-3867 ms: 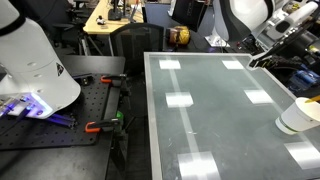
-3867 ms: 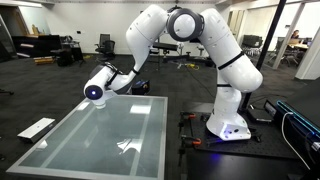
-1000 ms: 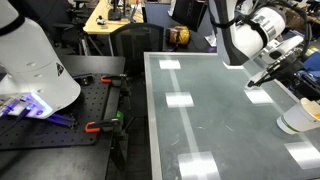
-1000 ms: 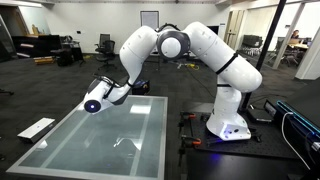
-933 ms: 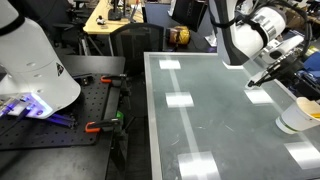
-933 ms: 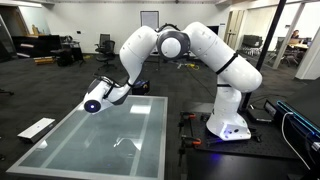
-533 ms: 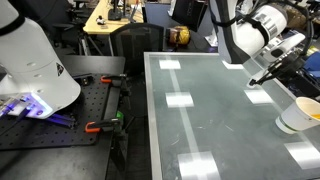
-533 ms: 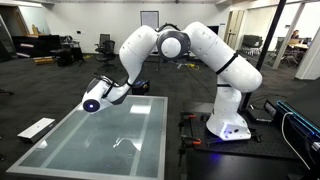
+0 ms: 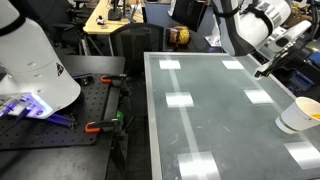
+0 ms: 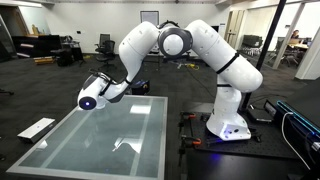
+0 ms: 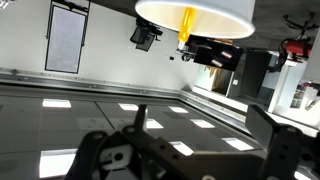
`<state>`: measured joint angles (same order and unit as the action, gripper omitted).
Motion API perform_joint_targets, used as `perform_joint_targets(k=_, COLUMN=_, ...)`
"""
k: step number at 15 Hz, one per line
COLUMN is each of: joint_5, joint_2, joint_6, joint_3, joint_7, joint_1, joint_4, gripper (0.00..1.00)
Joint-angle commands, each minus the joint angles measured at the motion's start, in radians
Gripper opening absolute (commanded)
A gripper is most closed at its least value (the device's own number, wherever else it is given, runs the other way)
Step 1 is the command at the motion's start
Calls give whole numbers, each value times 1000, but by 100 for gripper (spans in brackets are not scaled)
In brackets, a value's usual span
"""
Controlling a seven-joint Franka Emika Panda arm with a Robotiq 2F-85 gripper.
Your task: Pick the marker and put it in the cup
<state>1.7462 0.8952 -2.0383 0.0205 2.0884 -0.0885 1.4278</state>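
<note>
The white cup [image 9: 297,115] stands near the right edge of the glass table [image 9: 200,130] in an exterior view. In the wrist view the cup [image 11: 195,10] fills the top edge, and the yellow marker [image 11: 187,24] pokes past its rim, resting inside it. My gripper [image 11: 200,130] is open, its two dark fingers spread wide with nothing between them. It hangs above the table [image 9: 262,68], up and to the right of the cup and apart from it. From the opposite side, the whole arm shows, its rounded wrist end [image 10: 88,102] over the table's far corner.
A black bench with orange-handled clamps [image 9: 100,127] and the white robot base [image 9: 35,70] stand beside the table. A brown round object [image 9: 178,36] sits beyond the table's far edge. A flat white board [image 10: 36,127] lies on the floor.
The gripper has opened and moved down and away from the cup. The marker, no longer held, now stands in the cup.
</note>
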Motion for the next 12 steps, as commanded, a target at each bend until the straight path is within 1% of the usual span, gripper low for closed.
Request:
perform_joint_targets(k=1, joint_5=21, joint_2=-85, joint_6=54, joint_3=1, joint_7=47, joint_1=-21, joint_4=79, gripper=100)
perform_joint_targets(k=5, joint_5=38, joint_2=-164, joint_6=119, joint_3=-2, joint_7=90, joint_1=-46, joint_4=155, gripper=100)
perform_joint_targets(k=12, joint_5=62, joint_2=-330, joint_6=236, joint_3=-38, joint_7=188, joint_1=-68, joint_4=340, gripper=100)
